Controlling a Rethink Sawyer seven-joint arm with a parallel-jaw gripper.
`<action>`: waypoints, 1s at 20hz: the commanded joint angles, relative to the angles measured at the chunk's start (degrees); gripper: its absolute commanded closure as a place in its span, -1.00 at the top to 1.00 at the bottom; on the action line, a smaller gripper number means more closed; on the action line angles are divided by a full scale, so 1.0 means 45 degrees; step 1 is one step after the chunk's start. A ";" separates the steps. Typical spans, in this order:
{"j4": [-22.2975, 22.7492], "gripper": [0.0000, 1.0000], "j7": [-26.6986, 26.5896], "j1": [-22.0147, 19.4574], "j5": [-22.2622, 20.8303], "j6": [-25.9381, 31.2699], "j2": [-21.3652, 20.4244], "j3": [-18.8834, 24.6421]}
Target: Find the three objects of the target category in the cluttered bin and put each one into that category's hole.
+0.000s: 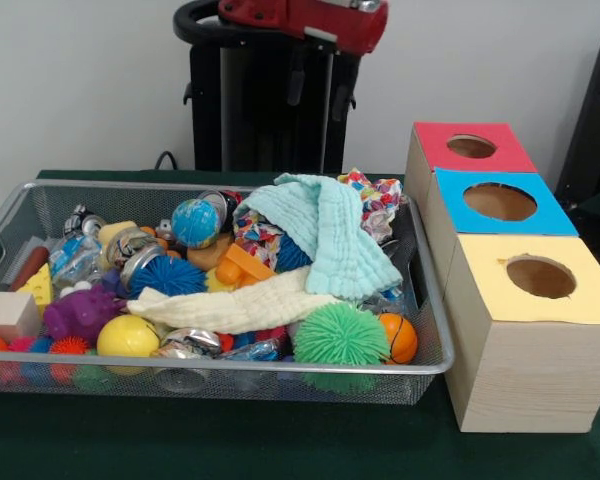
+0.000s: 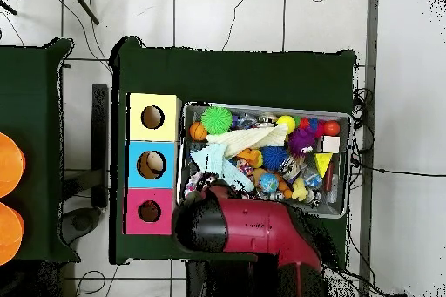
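Note:
The wire mesh bin point(image 1: 280, 367) stands on the green table, packed with toys and cloths; it also shows in the overhead view point(image 2: 261, 107). No striped or tan-orange soft animal toy shows clearly; cloths and other toys cover much of the bin. The red-topped wooden box with its round hole point(image 1: 471, 146) is the farthest of three boxes right of the bin; the hole also shows in the overhead view point(image 2: 149, 211). My red arm point(image 1: 310, 20) is drawn back above the bin's far edge point(image 2: 253, 224). The gripper shows in the front view.
A blue-topped box point(image 1: 499, 201) and a yellow-topped box point(image 1: 540, 277) stand in line with the red one. In the bin lie a mint cloth point(image 1: 330, 230), a cream cloth point(image 1: 240, 308), a green puff ball point(image 1: 340, 335), a basketball-patterned ball point(image 1: 400, 338), a globe ball point(image 1: 195, 222) and a yellow ball point(image 1: 127, 337).

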 commanded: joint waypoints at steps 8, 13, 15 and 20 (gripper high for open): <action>-0.0631 1.00 -0.0664 -0.2364 -0.0275 -0.0775 0.1763 0.1838; -0.0976 1.00 -0.1249 -0.3109 -0.0550 -0.0726 0.2191 0.2312; -0.0605 1.00 -0.1400 -0.3569 -0.0727 -0.1155 0.2252 0.2532; -0.0095 1.00 -0.1021 -0.4019 -0.1466 -0.2261 0.2591 0.2528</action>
